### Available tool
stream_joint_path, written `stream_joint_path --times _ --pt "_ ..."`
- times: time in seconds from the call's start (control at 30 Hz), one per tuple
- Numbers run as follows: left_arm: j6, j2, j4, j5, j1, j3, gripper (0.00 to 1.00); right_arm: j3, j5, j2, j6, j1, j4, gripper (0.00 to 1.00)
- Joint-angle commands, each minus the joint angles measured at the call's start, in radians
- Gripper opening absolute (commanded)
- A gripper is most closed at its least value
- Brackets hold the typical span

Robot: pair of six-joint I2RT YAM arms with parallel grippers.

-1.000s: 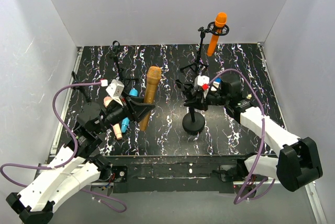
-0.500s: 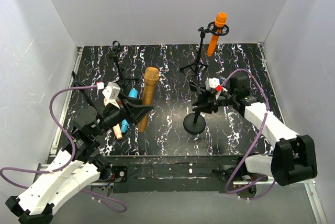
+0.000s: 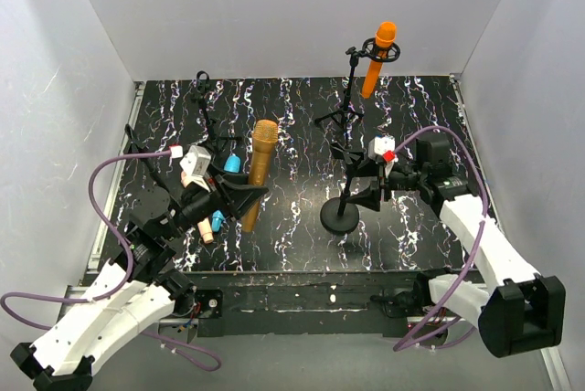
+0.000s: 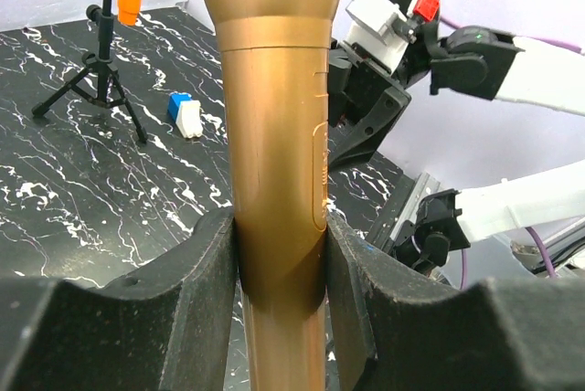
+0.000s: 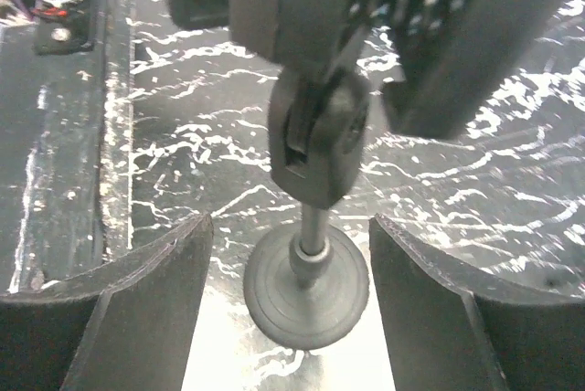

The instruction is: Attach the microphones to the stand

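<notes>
Top view — left pincer [image 3: 241, 192]: clamped on the lower body of the gold microphone [image 3: 260, 161], which it holds tilted, head up, well to the left of the round-base stand [image 3: 339, 215].
Top view, right pincer [image 3: 359, 193]: spread wide just beside that stand's post and gripping nothing.
Top view, rest of the job: the orange microphone [image 3: 379, 55] sits in the back tripod stand [image 3: 351, 80]. The blue microphone [image 3: 231, 163] and pink microphone [image 3: 205, 229] lie on the tabletop [image 3: 292, 117] under the left arm, partly hidden.
Top view, risk: nothing holds the stand, so a push from the arriving microphone could tip or slide it.
Left wrist view, grip: both pads [image 4: 206, 290] press the smooth, tapered body low down, with most of the weight above the hold.
Left wrist view, risk: the glossy body could slip or swing in the pads when it meets resistance at the stand.
Left wrist view, path: the right arm sits ahead to the right, so the two arms could clash near the stand.
Right wrist view, clip [image 5: 315, 140]: it sits on top of the post between the open fingers [image 5: 137, 309], and neither finger seems to touch it. The base [image 5: 306, 292] lies flat on the tabletop.
Right wrist view, risk: closing off-centre would shove the post, and closing on the clip itself would block the slot the microphone needs.
</notes>
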Motion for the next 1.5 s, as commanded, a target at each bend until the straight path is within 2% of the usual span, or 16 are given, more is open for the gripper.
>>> stream_joint_path --times 0.0,0.1,0.17,0.2,0.23,0.3,0.33,0.37,0.43,0.57,0.73,0.93,1.1,1.47 --pt "0.037 0.013 0.048 0.029 -0.002 0.000 0.00 0.108 0.200 -0.067 -0.101 -0.018 -0.247 0.77" --pt "0.061 0.036 0.053 0.043 -0.001 0.019 0.00 0.129 0.300 -0.148 -0.117 -0.038 -0.342 0.77" --pt "0.064 0.045 0.065 0.056 -0.001 0.018 0.00 0.131 0.350 -0.217 -0.098 -0.049 -0.349 0.78" --pt "0.063 0.046 0.068 0.061 -0.001 0.010 0.00 0.140 0.363 -0.237 -0.069 -0.052 -0.358 0.80" --pt "0.061 0.045 0.068 0.064 -0.001 0.006 0.00 0.155 0.370 -0.244 -0.020 -0.058 -0.364 0.87" --pt "0.055 0.036 0.105 0.067 -0.001 -0.014 0.00 0.183 0.375 -0.227 0.184 -0.064 -0.364 0.97" --pt "0.052 0.030 0.109 0.067 -0.002 -0.023 0.00 0.215 0.287 -0.206 0.185 -0.066 -0.425 0.98" --pt "0.049 0.023 0.113 0.069 -0.002 -0.031 0.00 0.250 0.218 -0.181 0.159 -0.066 -0.495 0.93" --pt "0.046 0.011 0.113 0.067 -0.002 -0.039 0.00 0.271 0.167 -0.188 0.200 -0.066 -0.498 0.88" --pt "0.041 -0.026 0.100 0.064 -0.001 -0.046 0.00 0.347 0.274 -0.213 0.212 -0.065 -0.528 0.88" --pt "0.043 -0.046 0.083 0.053 -0.001 -0.050 0.00 0.487 0.202 -0.181 0.225 -0.051 -0.636 0.89" --pt "0.040 -0.024 0.083 0.055 -0.002 -0.034 0.00 0.680 0.406 -0.051 0.332 0.015 -0.692 0.91" --pt "0.031 -0.012 0.079 0.052 -0.001 -0.022 0.00 0.792 0.565 0.043 0.372 0.129 -0.723 0.92" --pt "0.044 -0.024 0.024 0.034 -0.001 -0.010 0.00 0.797 0.734 0.107 0.346 0.285 -0.731 0.93"
